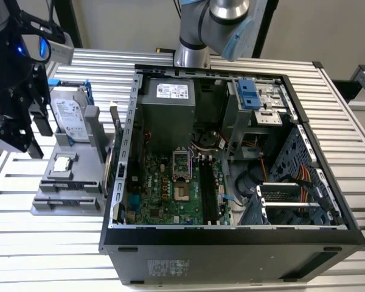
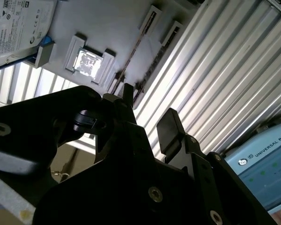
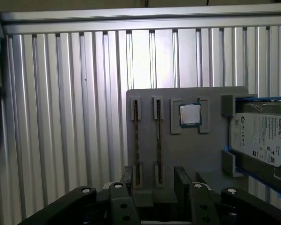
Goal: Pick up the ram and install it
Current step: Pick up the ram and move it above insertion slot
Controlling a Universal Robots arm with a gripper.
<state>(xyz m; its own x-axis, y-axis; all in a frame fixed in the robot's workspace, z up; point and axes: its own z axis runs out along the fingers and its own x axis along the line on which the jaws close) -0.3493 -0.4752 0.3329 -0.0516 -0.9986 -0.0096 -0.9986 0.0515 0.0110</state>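
1. Slatted metal table carries everything.
2. Open computer case lies on its side mid-table. Its motherboard faces up, with long dark memory slots running next to the processor socket.
3. Robot arm rises behind the case.
4. Grey parts tray sits just beside the case, on the exterior view's left.
5. Gripper hangs at the far exterior view's left, off the tray's outer side and raised above the table. Jaws stand wide apart with nothing between them and touch nothing. In the first wrist view the two fingers frame the tray's near end.
6. Silver hard drive with a white label rests at one end of the tray, by a blue bracket.
7. The ram stands on edge in a tray slot at the end away from the drive, and is clear of the gripper. A second thin strip seems to stand in the slot beside it, but that is hard to tell.
8. Small square processor chip sits in its tray pocket between the ram slots and the drive.
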